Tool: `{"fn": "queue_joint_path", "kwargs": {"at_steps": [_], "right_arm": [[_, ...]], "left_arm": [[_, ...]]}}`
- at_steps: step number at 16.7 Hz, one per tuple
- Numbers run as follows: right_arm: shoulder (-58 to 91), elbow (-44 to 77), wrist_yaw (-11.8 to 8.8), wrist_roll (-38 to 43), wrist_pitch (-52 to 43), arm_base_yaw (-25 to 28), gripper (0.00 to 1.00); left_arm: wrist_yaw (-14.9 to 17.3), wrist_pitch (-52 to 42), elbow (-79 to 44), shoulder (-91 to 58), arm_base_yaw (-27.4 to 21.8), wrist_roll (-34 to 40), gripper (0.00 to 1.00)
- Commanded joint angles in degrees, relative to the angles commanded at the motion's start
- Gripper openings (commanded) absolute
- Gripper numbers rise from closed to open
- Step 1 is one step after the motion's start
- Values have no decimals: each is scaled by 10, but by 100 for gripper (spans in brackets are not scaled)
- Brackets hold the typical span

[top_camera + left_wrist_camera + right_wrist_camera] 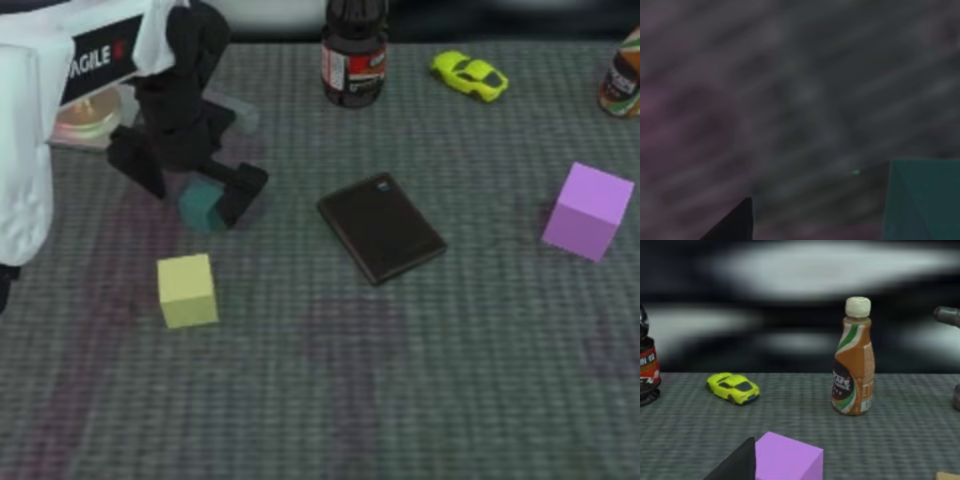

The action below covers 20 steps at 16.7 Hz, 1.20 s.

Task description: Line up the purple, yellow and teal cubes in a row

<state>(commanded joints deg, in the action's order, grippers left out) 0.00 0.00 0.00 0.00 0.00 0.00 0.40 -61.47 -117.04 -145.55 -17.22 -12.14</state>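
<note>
Teal, small and matte, the dark cube (199, 205) is half hidden between the black fingers of the left gripper (193, 182) at the table's left; it isn't pinched yet, as the fingers are still open. In the left wrist view only a cut-off corner of it (922, 200) is seen. The medium pale yellow cube (187, 290) is found just below, the large light-purple cube (589, 210) far right. The right gripper isn't seen from above, so its fingers can't be judged. A flat dark brown wallet (381, 227) lies mid-table on the grey woven cloth (400, 380); the backdrop is blurred.
</note>
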Motion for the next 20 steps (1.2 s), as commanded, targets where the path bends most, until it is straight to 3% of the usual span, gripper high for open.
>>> {"fn": "queue_joint_path", "kwargs": {"at_steps": [4,17,20], "right_arm": [[0,0,0,0,0,0,100],[0,0,0,0,0,0,100],[0,0,0,0,0,0,100]], "left_arm": [[0,1,1,0,0,0,100],[0,1,1,0,0,0,2],[0,1,1,0,0,0,0]]}}
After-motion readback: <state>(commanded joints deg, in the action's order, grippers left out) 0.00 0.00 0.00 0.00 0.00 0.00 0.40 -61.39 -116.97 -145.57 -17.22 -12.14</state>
